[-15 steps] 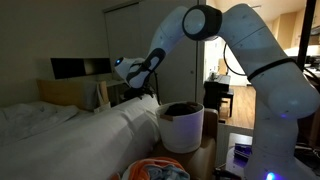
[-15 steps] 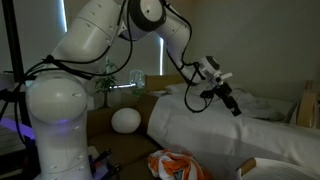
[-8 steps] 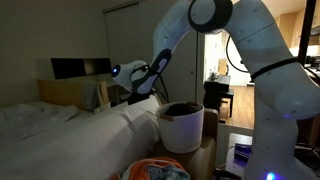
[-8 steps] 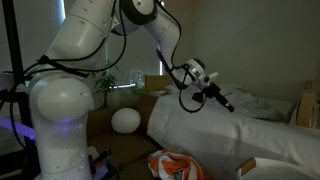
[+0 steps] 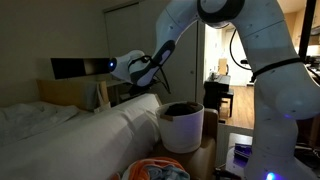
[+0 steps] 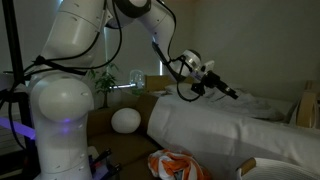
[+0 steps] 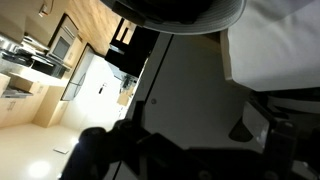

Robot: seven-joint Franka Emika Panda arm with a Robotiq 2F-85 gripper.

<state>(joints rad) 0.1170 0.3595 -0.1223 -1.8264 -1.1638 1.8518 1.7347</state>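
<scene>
My gripper (image 6: pixel 231 94) hangs in the air above a bed with white bedding (image 6: pixel 230 130), its dark fingers pointing almost level along the bed. Nothing touches it. In an exterior view the gripper (image 5: pixel 150 73) sits just above the bedding (image 5: pixel 70 130) and up-left of a white basket (image 5: pixel 182 126) with dark contents. The wrist view is dim and tilted; it shows the basket's rim, white bedding and a kitchen beyond, with the gripper (image 7: pixel 195 150) as dark shapes at the bottom, jaws apart and nothing between them.
A colourful bundle of cloth (image 5: pixel 155 170) lies low in front, the same cloth (image 6: pixel 176 165) showing in both exterior views. A white globe (image 6: pixel 125 120) and a plant (image 6: pixel 105 82) stand beside the bed. A dark screen (image 5: pixel 80 68) is behind the bed.
The wrist has lifted and swung the gripper from pointing down at the bedding to nearly level. The jaws stayed apart.
</scene>
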